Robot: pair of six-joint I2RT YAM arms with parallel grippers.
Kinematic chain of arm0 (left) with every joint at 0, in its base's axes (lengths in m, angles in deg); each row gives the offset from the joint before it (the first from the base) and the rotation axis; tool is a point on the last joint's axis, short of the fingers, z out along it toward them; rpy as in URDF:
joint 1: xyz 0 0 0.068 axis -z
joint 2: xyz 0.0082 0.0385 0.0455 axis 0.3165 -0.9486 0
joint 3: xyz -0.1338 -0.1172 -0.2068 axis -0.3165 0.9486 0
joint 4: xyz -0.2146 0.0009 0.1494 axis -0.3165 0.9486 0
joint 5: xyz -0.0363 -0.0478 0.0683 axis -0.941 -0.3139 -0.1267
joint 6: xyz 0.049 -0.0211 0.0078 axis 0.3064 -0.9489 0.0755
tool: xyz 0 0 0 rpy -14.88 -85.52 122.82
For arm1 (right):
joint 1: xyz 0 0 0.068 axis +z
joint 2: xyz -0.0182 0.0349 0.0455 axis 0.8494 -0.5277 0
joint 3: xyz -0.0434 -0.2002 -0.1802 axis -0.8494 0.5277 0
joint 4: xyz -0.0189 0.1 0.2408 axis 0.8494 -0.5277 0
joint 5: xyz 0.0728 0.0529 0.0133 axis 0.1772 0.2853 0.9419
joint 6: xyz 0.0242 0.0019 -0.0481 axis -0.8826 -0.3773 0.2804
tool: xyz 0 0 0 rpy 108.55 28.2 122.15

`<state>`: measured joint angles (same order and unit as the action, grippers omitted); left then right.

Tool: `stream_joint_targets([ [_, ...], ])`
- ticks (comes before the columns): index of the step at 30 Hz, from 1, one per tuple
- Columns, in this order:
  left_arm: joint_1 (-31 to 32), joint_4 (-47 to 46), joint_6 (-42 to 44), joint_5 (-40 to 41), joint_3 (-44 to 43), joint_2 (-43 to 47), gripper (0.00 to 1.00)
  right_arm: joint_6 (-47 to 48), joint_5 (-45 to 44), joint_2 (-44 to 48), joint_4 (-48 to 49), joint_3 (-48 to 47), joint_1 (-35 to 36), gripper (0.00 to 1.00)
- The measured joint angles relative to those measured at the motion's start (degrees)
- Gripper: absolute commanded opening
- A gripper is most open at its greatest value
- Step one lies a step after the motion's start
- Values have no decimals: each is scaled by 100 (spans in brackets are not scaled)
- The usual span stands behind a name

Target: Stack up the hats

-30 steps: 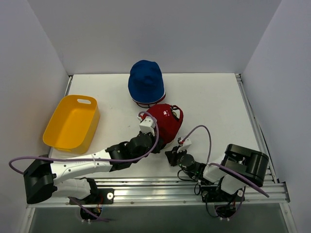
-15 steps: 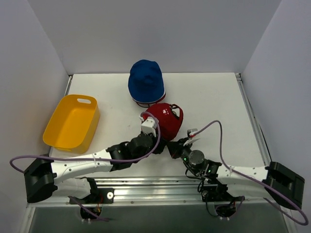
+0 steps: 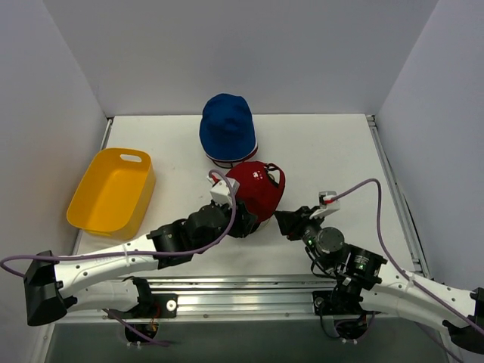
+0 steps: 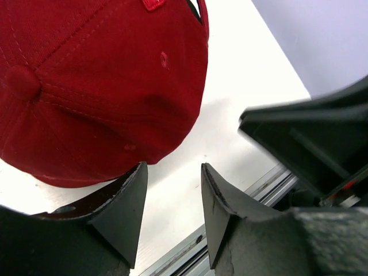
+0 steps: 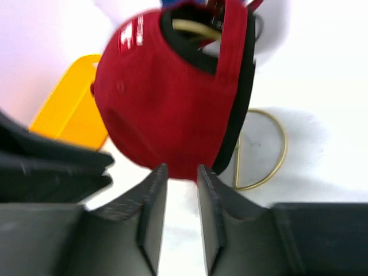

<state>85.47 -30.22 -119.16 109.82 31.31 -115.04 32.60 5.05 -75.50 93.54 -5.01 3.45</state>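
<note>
The blue hat [image 3: 227,127] lies at the back of the table, with a white and a dark red rim [image 3: 231,161] showing under its near edge. The red baseball cap [image 3: 258,189] [image 4: 98,80] [image 5: 167,98] leans against that pile's near side. My left gripper [image 3: 240,224] [image 4: 172,172] is open at the cap's near-left edge, nothing between its fingers. My right gripper [image 3: 288,222] [image 5: 181,172] stands narrowly open just short of the cap's near-right edge, also holding nothing.
A yellow tub [image 3: 112,190] [image 5: 66,115] stands at the left of the table. A gold wire frame [image 5: 270,158] stands under the red cap. The two arms nearly meet in front of the cap. The table's metal rail [image 3: 249,283] runs along the near edge.
Both grippers were shut and have opened, and the red cap now lies free. The right arm has stretched out and its gripper has moved right and forward. The left arm has risen slightly.
</note>
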Motion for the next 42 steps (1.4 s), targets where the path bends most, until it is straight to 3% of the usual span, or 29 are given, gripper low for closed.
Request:
stream_joint_targets([
  [5, 0, 634, 291, -48, -433, 28, 55, 393, -424, -1145, -590, -1606, -221, 35],
  [11, -2, 1086, 625, 275, -1034, 415, 60, 835, 271, -2599, -782, -2959, -1703, 39],
  [16, -219, 1154, 789, 409, -1163, 518, 60, 1064, 708, -2907, -1102, -3027, -2072, 39],
  [24, -839, 1084, 866, -26, -1161, 44, 60, 1303, 1314, -3084, -1147, -3093, -2393, 37],
  [34, -863, 975, 866, -302, -1158, -223, 60, 1357, 1646, -3112, -1038, -2911, -3038, 33],
  [42, -863, 767, 866, -330, -1137, -278, 60, 1357, 1825, -3132, -1008, -2815, -3130, 32],
])
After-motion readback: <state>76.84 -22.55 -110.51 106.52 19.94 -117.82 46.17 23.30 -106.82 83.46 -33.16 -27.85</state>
